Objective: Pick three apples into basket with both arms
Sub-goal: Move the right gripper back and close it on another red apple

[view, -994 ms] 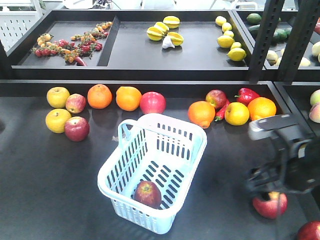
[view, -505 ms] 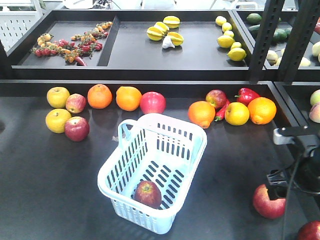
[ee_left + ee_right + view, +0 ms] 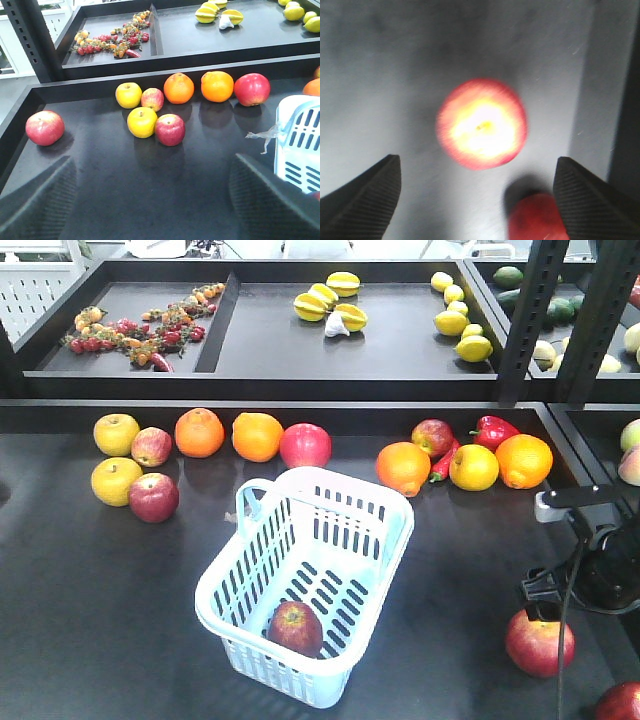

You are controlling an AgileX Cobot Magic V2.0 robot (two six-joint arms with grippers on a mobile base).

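The pale blue basket [image 3: 395, 508] stands in the middle of the dark table with one dark red apple [image 3: 295, 628] inside. A second red apple [image 3: 539, 643] lies on the table at the front right, just below my right arm [image 3: 600, 575]. In the right wrist view, my right gripper [image 3: 477, 160] hangs open over this apple [image 3: 481, 123], which is blurred and not between the fingers. Another red apple [image 3: 537, 217] lies by the right finger. My left gripper [image 3: 153, 159] is open and empty, short of a dark red apple [image 3: 170, 129] beside a yellow one.
Yellow apples [image 3: 116, 480], oranges [image 3: 200, 432], a red pepper [image 3: 497, 430] and other fruit line the back of the table. A raised shelf [image 3: 300, 360] behind holds more produce. Black posts [image 3: 528, 320] stand at the right. A red apple [image 3: 45, 127] lies at the far left.
My right arm has pulled off to the right of the front-right apple, which now shows whole, then eased slightly back left. Basket and its apple stay put.
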